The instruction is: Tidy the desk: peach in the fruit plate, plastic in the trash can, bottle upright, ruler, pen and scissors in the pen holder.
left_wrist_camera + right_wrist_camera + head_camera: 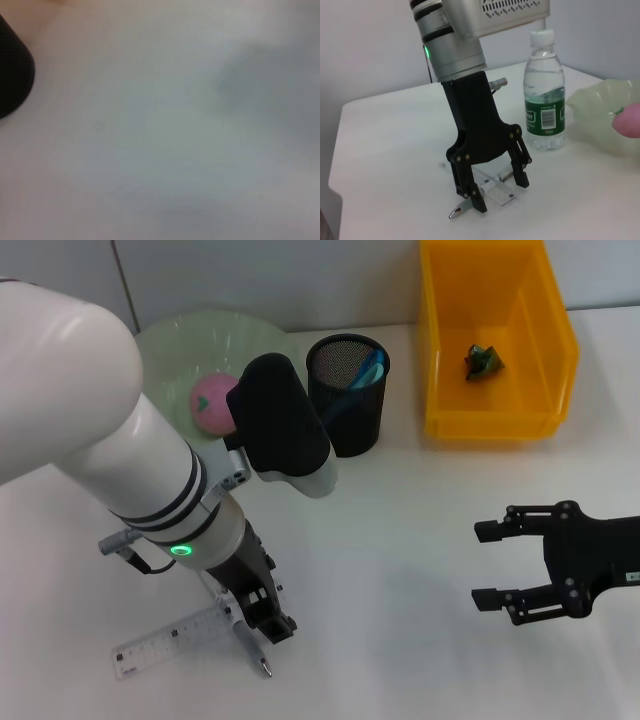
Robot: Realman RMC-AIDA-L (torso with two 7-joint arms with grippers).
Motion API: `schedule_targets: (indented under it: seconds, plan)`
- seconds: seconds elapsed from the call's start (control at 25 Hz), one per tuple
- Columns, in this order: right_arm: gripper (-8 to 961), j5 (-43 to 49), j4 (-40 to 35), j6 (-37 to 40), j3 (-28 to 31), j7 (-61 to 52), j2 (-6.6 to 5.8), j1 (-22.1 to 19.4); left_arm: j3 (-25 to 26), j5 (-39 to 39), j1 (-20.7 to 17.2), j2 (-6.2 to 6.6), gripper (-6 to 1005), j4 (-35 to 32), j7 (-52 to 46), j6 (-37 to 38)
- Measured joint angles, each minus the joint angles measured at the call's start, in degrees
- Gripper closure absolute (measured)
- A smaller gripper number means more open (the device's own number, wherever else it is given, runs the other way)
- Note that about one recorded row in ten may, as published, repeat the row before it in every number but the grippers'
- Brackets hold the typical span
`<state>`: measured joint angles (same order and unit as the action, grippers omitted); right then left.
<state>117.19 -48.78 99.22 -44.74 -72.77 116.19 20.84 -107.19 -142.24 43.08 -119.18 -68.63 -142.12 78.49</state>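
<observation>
My left arm (pixel 90 430) is a fat glossy white tube with two thin black bands near the wrist and a small lit green ring. A black camera housing with a pale grey underside juts from it. The left gripper (pixel 492 192) is matte black, linked bars pinned by bright screws. The right gripper (pixel 515 565) is black too.

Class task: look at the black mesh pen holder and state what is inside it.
In the pen holder, a blue item leans against the rim. Its lower part is hidden by the mesh wall, so what it is, and anything deeper inside, cannot be seen.
</observation>
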Motion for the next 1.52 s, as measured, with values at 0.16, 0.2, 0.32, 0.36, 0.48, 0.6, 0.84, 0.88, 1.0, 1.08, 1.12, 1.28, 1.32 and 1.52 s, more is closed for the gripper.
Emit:
schedule_targets:
  seconds: [0.16,0.2,0.32,0.36,0.48,0.6,0.84,0.88,1.0,1.08,1.12,1.28,1.32,1.52]
  plan:
    - [152,0.43,0.0,-0.12,0.0,0.0,0.06,0.11,-0.07,-0.07,-0.1,0.0,222,0.21,0.2,-0.17]
    - [152,0.44,0.0,-0.14,0.0,0.0,0.07,0.12,-0.08,-0.08,-0.1,0.0,222,0.34,0.31,-0.18]
    - [152,0.44,0.0,-0.19,0.0,0.0,0.08,0.14,-0.04,-0.11,-0.07,0.0,222,0.56,0.55,-0.21]
    - [151,0.44,0.0,-0.21,0.0,0.0,0.08,0.14,-0.03,-0.12,-0.05,0.0,222,0.58,0.56,-0.22]
    - [152,0.44,0.0,-0.31,0.01,0.0,0.08,0.17,0.01,-0.35,0.02,0.0,222,0.58,0.63,-0.33]
    - [153,0.44,0.0,-0.33,0.01,0.0,0.12,0.17,0.02,-0.5,0.07,0.0,222,0.61,0.65,-0.44]
    - [157,0.44,-0.1,-0.36,0.02,0.0,0.28,0.28,0.03,-0.59,0.25,0.0,222,1.46,0.75,-0.9]
    - [157,0.44,-0.14,-0.36,0.06,0.0,0.29,0.28,-0.05,-0.59,0.32,-0.01,222,1.63,0.77,-0.95]
    - [159,0.43,-0.15,-0.36,0.08,0.0,0.34,0.28,-0.07,-0.59,0.37,0.0,222,1.63,0.9,-0.96]
    - [160,0.44,-0.17,-0.36,0.09,0.0,0.39,0.27,-0.07,-0.59,0.37,0.0,221,1.63,0.9,-0.96]
    - [161,0.44,-0.17,-0.36,0.09,0.0,0.41,0.27,-0.04,-0.59,0.41,0.0,221,1.63,1.19,-0.97]
    - [163,0.43,-0.18,-0.35,0.33,0.0,0.44,0.26,-0.04,-0.79,0.42,0.0,231,1.81,1.5,-1.02]
    - [163,0.43,-0.18,-0.35,0.33,0.0,0.44,0.26,-0.05,-1.14,0.42,0.0,235,1.97,1.5,-1.07]
    - [166,0.41,-0.12,-0.41,0.45,0.0,0.46,0.15,-0.11,-1.36,0.42,0.0,252,1.97,1.52,-1.42]
